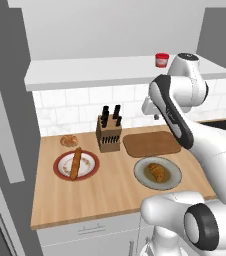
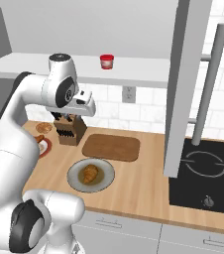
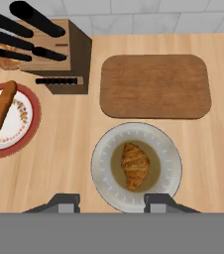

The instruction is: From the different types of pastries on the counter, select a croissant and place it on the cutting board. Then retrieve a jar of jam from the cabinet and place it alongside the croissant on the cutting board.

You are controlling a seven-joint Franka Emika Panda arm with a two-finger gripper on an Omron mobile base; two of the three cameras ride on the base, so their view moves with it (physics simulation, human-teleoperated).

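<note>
The croissant lay untouched on its grey plate; the claw was held wide above. A descent onto it was required next.

The white arm rises from the lower right of the left base view, bends at a dark elbow joint and reaches toward centre frame. Its gripper points downward, both dark fingers spread apart with nothing between them.
</note>
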